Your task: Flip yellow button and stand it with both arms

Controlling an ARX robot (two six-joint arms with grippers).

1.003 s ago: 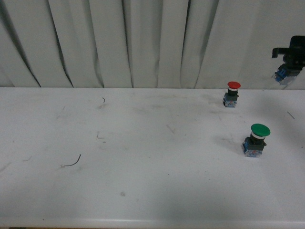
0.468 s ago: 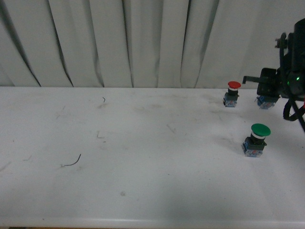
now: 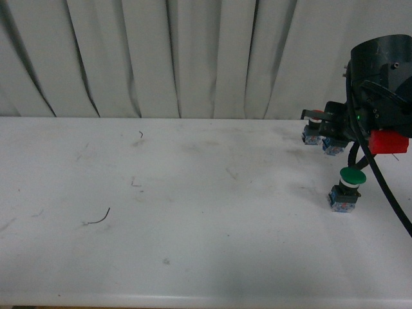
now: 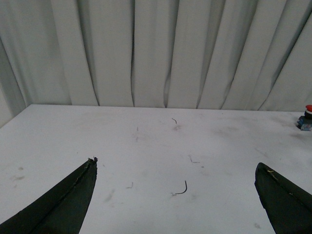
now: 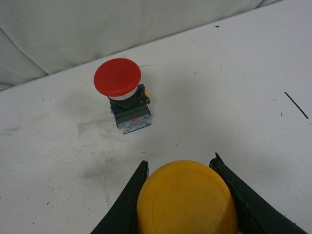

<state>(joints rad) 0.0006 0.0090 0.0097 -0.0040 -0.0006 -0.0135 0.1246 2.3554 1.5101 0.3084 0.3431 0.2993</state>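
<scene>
Carrying the yellow button (image 5: pixel 185 200), the right tool (image 5: pixel 179 162) has come down from the upper right of the front view and swung inward over the last second. It now hangs just beside the red button (image 3: pixel 313 132) and behind the green button (image 3: pixel 351 176). Its fingers clamp the yellow cap on both sides. The blue contact block shows under the tool in the front view, apparently clear of the table (image 3: pixel 193 193). Judgement: pick done, button airborne; flip done, standing it on the table not yet done. Left tool (image 4: pixel 175 164) is spread wide with nothing in it, over the table and well apart from the buttons; it is absent from the front view. Table: white, scuffed, grey smudges, a curled wire scrap (image 3: pixel 98 219) and smaller bits. Behind: pale pleated curtain (image 3: pixel 161 58); nothing else of the room visible.
</scene>
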